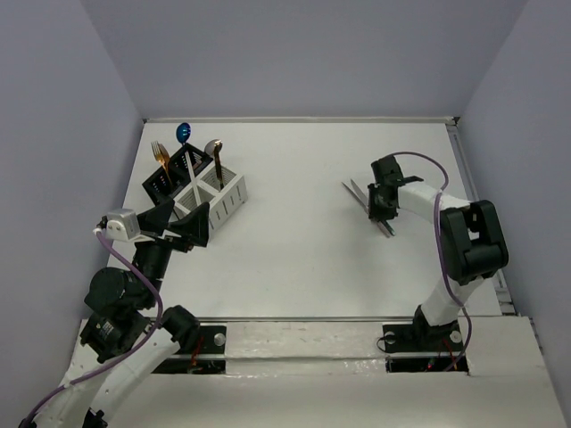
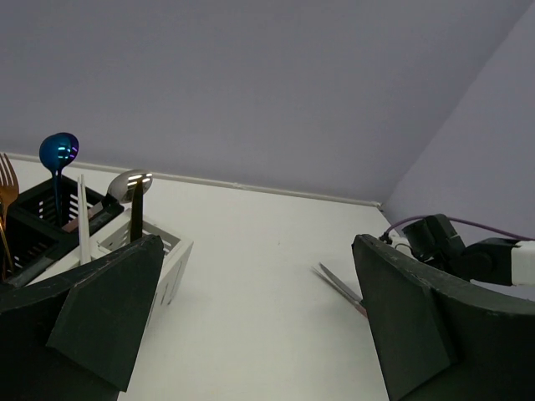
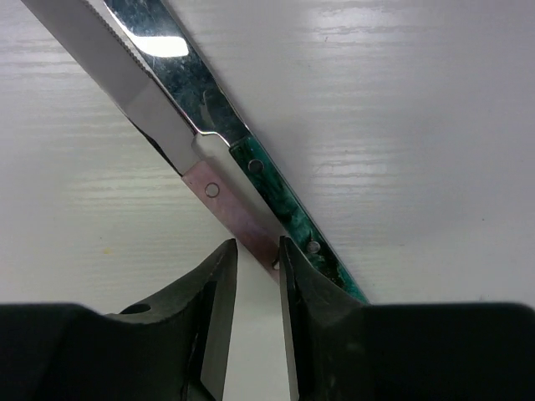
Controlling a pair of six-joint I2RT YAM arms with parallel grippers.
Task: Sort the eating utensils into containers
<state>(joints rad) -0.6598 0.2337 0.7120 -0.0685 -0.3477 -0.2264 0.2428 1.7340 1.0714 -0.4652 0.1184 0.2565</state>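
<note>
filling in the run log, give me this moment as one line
left hand open by white caddy | right hand astride end of pink-handled knife | green-handled knife alongside | grip unconfirmed

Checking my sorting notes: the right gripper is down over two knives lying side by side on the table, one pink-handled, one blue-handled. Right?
No: the second is a green-handled knife, not blue-handled, as the right wrist view shows. The right gripper, pink-handled knife and table are as you say.
</note>
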